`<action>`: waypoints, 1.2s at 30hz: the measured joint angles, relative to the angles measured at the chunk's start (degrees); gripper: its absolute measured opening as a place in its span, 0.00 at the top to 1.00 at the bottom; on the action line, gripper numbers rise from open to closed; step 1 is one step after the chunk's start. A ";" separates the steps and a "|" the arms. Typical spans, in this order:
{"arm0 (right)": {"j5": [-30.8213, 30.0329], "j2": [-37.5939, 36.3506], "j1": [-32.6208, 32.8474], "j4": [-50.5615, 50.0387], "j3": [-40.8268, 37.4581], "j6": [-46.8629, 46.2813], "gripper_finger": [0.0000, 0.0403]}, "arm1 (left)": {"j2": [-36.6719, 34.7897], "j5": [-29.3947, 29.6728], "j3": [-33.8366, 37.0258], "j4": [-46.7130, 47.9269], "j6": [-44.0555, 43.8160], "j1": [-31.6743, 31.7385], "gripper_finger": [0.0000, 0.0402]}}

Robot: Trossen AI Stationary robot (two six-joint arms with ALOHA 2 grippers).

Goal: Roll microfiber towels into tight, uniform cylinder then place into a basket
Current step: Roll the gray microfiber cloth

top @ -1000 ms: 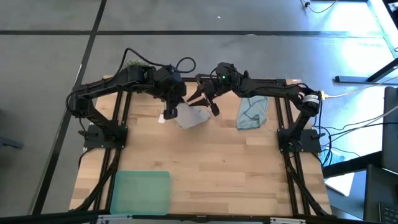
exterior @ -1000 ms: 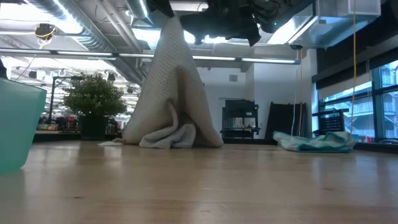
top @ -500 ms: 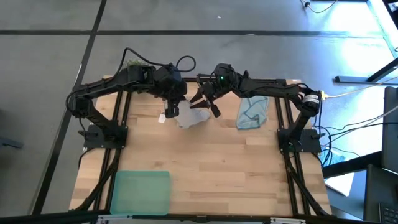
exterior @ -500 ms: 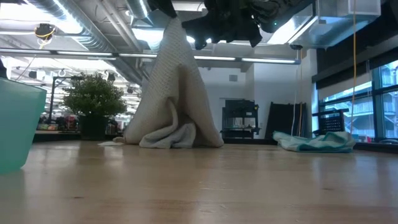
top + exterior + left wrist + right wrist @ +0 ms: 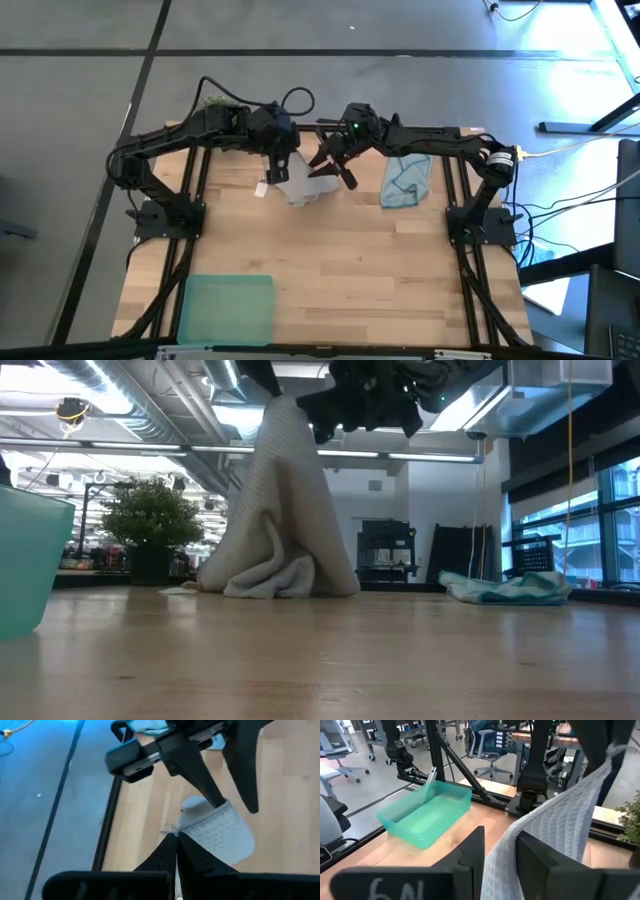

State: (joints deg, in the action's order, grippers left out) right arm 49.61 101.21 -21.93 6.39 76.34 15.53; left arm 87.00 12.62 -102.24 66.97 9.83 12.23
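The pale grey towel (image 5: 308,187) hangs as a cone in the low view (image 5: 280,510), with its bunched lower end on the table at the far middle. My left gripper (image 5: 279,172) is shut on the towel's top. My right gripper (image 5: 333,170) is open just right of it. Its two fingers stand on either side of the towel's hanging sheet (image 5: 560,815). The light blue towel (image 5: 405,180) lies crumpled on the table at the far right. The mint-green basket (image 5: 227,308) stands at the near left. My left gripper pinches the grey towel's upper corner (image 5: 184,824) between its two shut fingers, from above. The towel hangs below them, spread into a cone, and its lower end (image 5: 270,580) rests bunched on the table. My right gripper: I cannot tell whether its fingers (image 5: 472,855) touch the cloth between them.
Bare wooden table (image 5: 360,270) lies between the towels and the near edge. The basket also shows in the low view (image 5: 25,560) and the right wrist view (image 5: 427,812). Both arms meet close together over the far middle.
My left gripper has moved a little toward the table's far side with the towel's top. The cone still hangs while its lower end stays on the table. My right gripper stays open beside it.
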 joint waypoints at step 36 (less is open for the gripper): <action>-1.95 0.00 -0.83 -13.29 -0.07 0.12 0.90 | -0.08 13.76 -12.61 3.59 6.41 0.39 1.00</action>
State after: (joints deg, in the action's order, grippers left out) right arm 47.65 101.21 -22.76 -6.91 76.27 15.65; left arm 86.93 26.38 -114.84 70.57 16.24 12.62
